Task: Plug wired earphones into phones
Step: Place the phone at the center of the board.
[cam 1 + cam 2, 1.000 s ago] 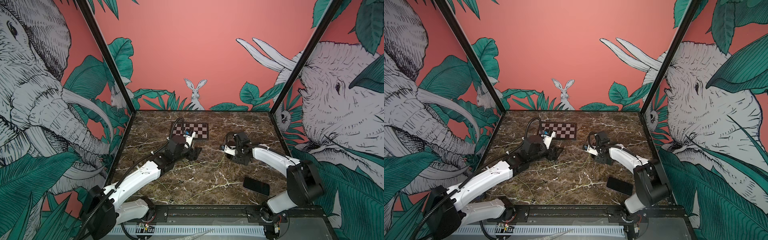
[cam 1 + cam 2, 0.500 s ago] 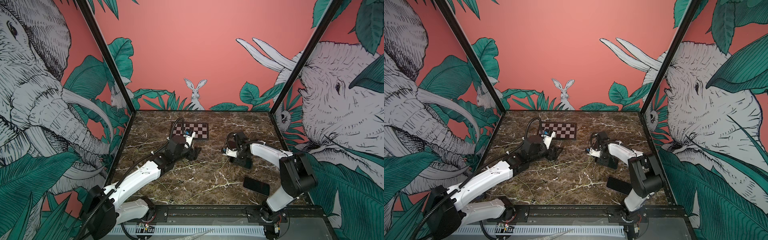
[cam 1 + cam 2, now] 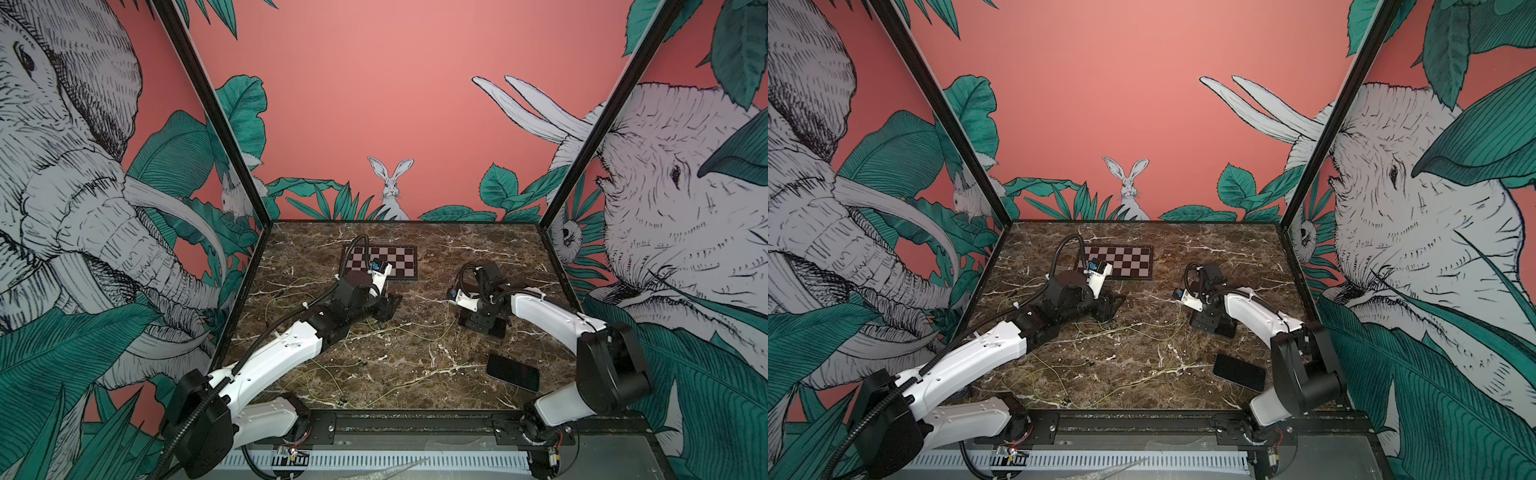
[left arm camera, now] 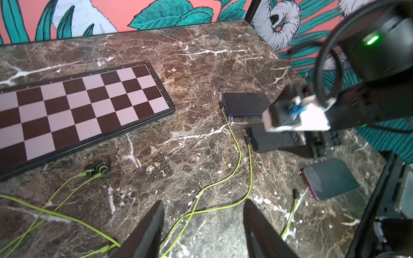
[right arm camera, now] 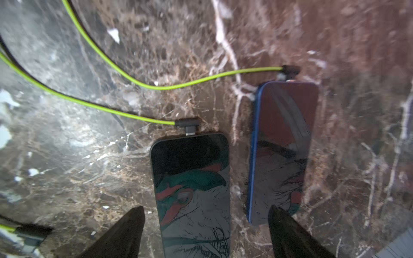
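over by the right claw [image 5: 205, 207], jaws spread wide, the black phone [image 5: 192, 178] and blue-edged phone [image 5: 283, 145] look plugged in, while the third phone [image 4: 330, 178] nearer the front waits with its earphone plug [image 4: 296, 193] loose just beside it, and the left claw [image 4: 203, 201] is open and empty.

We see the R elbow [image 3: 611, 365] back out, away from the checkerboard [image 3: 380, 261], after swinging in toward it approx. half a sec ago. The R gripper [image 5: 204, 208] has slid a bit farther from the checkerboard vs. a sec ago, and its jaws have spread wider. The L gripper [image 4: 202, 203], just off the checkerboard's near edge, has drawn its jaws in some, tho they're still apart.
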